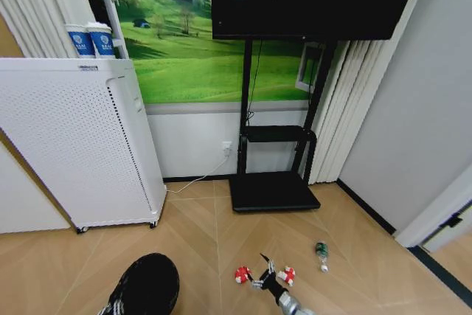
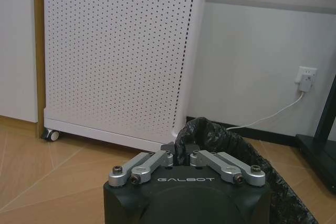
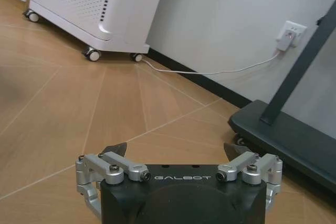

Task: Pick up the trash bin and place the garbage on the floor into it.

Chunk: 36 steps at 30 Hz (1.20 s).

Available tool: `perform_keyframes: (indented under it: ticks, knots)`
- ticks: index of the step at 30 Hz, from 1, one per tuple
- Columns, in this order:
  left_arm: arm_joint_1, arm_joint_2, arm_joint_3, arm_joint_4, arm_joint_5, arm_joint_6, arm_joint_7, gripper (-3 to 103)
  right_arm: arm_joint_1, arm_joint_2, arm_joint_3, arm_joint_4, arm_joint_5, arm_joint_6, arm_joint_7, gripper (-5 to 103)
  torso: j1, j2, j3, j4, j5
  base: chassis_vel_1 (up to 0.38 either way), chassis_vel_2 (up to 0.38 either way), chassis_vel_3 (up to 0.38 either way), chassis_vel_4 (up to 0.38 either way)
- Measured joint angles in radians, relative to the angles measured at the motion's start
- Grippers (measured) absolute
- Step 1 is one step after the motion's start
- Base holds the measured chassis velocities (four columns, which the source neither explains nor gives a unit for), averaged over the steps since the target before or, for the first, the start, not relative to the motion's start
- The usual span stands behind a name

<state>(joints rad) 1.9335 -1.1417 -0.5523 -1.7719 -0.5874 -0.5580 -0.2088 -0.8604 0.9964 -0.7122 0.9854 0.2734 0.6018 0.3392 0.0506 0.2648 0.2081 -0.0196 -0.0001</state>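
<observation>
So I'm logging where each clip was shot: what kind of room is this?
Probably an office or meeting room: a large screen on a black wheeled stand, a white perforated cabinet on casters, a landscape mural, and wood-look flooring.

The head view looks forward and down from high up, taking in the floor (image 1: 206,234), the white cabinet (image 1: 74,145), the wall mural (image 1: 192,57) and the black stand (image 1: 273,189).

The left wrist view sits low, just behind the left gripper (image 2: 181,157), facing the cabinet (image 2: 115,51) and the wall outlet (image 2: 306,77) from close by.

The right wrist view also sits low, behind the right gripper (image 3: 176,151), looking across the floor (image 3: 105,108) to the cabinet's wheels (image 3: 93,54), the outlet (image 3: 290,32) and the stand's base (image 3: 294,140).

All 3 views share the cabinet, outlet (image 1: 226,147) and stand.
</observation>
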Motion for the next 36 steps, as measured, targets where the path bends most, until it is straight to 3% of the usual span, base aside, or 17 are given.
perform_keyframes:
  ticks: [5, 14, 28, 36]
  knots:
    - [0.017, -0.018, -0.019, 0.007, 0.002, -0.015, 0.016, 8, 0.058, 0.046, -0.046, -0.081, 0.034, 0.029, -0.055, 100, 0.0, 0.0, 0.0, 0.0005, -0.0002, 0.0, 0.0, 0.0, 0.0]
    - [0.026, -0.043, -0.024, 0.021, 0.011, -0.029, 0.028, 8, 0.093, 0.123, -0.081, -0.191, 0.02, 0.054, -0.076, 100, 0.0, 0.0, 0.0, 0.0003, 0.0, 0.0, 0.0, 0.0, 0.0]
    - [0.014, -0.048, -0.011, 0.043, 0.006, -0.036, 0.032, 8, 0.106, 0.241, -0.075, -0.379, -0.049, 0.072, -0.093, 100, 0.0, 0.0, 0.0, 0.0004, 0.0004, 0.0, 0.0, 0.0, 0.0]
    - [0.009, -0.042, -0.009, 0.051, -0.005, -0.037, 0.029, 8, 0.101, 0.279, -0.013, -0.461, -0.159, 0.073, -0.081, 100, 0.0, 0.0, 0.0, 0.0003, 0.0001, 0.0, 0.0, 0.0, 0.0]
